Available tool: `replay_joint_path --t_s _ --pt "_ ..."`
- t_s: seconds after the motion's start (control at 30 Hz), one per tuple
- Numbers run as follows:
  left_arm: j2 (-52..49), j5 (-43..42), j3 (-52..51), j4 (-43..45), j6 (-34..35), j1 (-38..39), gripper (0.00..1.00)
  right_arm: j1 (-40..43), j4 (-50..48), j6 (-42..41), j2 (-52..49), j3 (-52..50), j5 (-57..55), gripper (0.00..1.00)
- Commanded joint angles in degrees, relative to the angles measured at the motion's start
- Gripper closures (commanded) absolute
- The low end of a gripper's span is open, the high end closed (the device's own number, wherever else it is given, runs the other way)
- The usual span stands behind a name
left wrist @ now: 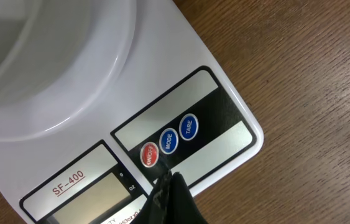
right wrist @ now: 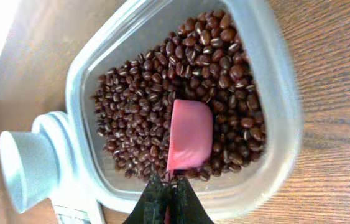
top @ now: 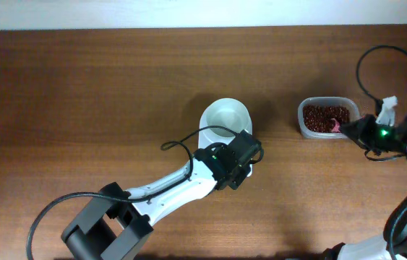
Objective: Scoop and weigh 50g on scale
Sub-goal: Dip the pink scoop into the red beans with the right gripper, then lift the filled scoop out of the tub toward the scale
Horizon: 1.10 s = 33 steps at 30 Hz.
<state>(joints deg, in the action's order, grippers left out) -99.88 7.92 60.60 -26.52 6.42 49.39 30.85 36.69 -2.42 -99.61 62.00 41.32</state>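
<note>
Left gripper (left wrist: 170,186): jaws closed, holding nothing, tips at the red button (left wrist: 149,154) of the scale (left wrist: 224,99). A skewed press could hit MODE beside it or shove the scale. Its bowl (top: 225,115) is empty. Beans (top: 326,115) all lie in the tub (top: 303,124), well apart to the right. Right gripper (right wrist: 168,186): jaws closed on the handle of the pink scoop (right wrist: 190,134) (1 narrow pinch), which lies on the beans. The scoop may twist and spill in transit.

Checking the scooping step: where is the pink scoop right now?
In the right wrist view the pink scoop rests on the beans inside the clear tub, on the robot's right, gripped by the right end effector.
</note>
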Motion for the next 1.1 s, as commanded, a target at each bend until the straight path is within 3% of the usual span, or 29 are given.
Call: replay_joint_path --t_s 0.0,0.3,0.77,0.87,1.07 --pt "-0.5 0.0 0.5 -0.1 -0.9 0.2 1.0 1.1 0.6 5.9 -0.7 -0.5 8.1 0.96" --pt "-0.5 0.0 0.5 -0.1 -0.9 0.2 1.0 1.0 -0.3 14.3 2.8 -0.5 8.2 0.96" --pt "-0.5 0.0 0.4 -0.1 -0.9 0.2 1.0 1.2 -1.9 -4.1 2.8 -0.6 11.1 0.96" --pt "-0.5 0.0 0.4 -0.1 -0.9 0.2 1.0 2.9 -2.0 -4.1 2.8 -0.6 17.6 0.96" --pt "-0.5 0.0 0.4 -0.1 -0.9 0.2 1.0 7.5 0.1 -2.0 2.8 -0.6 18.5 0.96"
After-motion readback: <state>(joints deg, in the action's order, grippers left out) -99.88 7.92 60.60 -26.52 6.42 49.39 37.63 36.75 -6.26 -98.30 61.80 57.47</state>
